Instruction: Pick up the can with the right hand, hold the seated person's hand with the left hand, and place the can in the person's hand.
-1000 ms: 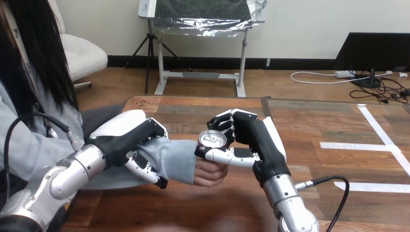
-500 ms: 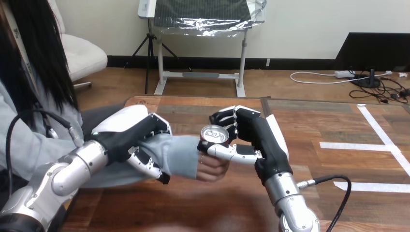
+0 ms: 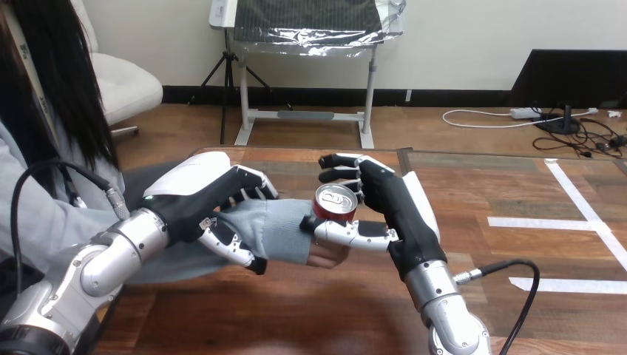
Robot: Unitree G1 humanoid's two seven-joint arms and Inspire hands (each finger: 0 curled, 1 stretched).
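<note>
head view: right robot hand (image 3: 390, 201) opens round can (image 3: 335, 203).

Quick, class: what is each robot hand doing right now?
Left hand: opening round the person's wrist.
Right hand: opening round the can.

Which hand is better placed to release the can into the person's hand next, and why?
The right hand: its fingers and thumb are opening round the can, directly above the person's hand. The left hand is opening round the person's sleeved wrist.
</note>
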